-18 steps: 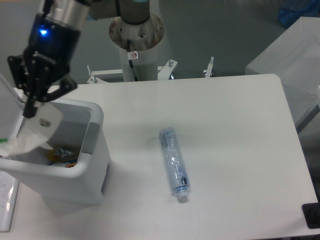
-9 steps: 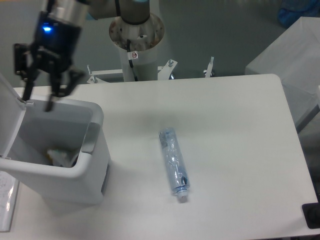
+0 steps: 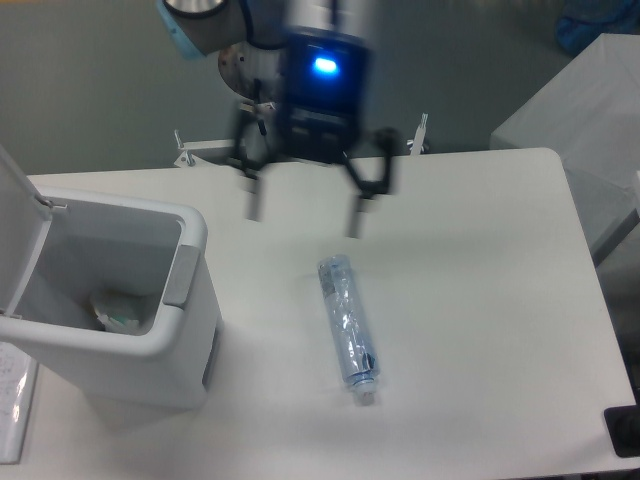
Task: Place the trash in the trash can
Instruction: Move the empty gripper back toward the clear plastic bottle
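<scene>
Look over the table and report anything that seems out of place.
The flattened plastic bottle lies loose on the table, outside the open trash can. A crumpled wrapper is already inside. The open pincer hovers above the bottle.

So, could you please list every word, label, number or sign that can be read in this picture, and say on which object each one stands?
No text can be read.
Small sticker on the robot base: a red mark, too small to read.
Paper at the left edge beside the trash can: faint marks, too blurred to read.
Bottle: no legible label.
Gripper: only a blue light, no text.
</scene>
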Available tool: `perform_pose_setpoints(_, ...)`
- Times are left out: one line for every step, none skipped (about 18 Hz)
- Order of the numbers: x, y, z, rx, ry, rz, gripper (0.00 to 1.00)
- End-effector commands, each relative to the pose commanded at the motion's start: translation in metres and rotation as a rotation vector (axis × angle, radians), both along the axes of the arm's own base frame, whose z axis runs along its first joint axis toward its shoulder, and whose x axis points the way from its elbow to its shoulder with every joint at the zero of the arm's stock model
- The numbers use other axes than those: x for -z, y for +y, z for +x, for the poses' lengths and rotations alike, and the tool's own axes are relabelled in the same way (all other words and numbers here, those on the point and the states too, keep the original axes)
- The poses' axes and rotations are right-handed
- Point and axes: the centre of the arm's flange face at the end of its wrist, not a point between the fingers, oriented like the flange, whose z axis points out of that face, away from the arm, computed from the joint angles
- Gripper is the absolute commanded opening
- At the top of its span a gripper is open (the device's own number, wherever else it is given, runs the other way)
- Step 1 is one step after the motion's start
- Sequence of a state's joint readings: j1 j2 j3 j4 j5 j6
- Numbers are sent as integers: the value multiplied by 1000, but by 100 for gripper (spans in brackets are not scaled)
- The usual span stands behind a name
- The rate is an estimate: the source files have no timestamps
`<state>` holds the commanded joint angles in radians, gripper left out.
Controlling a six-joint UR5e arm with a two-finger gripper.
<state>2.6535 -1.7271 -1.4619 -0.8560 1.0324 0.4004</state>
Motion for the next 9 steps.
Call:
perform_pose_setpoints(7,-8,-16,-24,-8,-5,100)
perform_pose_setpoints(13,-15,-31,-43,-16,-11,100)
perform_pose_setpoints(17,-22,-42,-57,-16,-14,100)
perform_pose_setpoints(20,-27,-52,-68,-16,-16,100)
perform_pose_setpoints(25,-30,-58,-74,-22,-19,100)
perform_pose_setpoints(27,-32,-62,-80,-25,-22,100)
perform_pose_setpoints(33,-32,-66,-83,-33,-26,100)
perform_pose_setpoints(41,-31,-73,-82,-42,-34,100)
perform_pose_setpoints(54,-28,-80,-82,-58,-45,100)
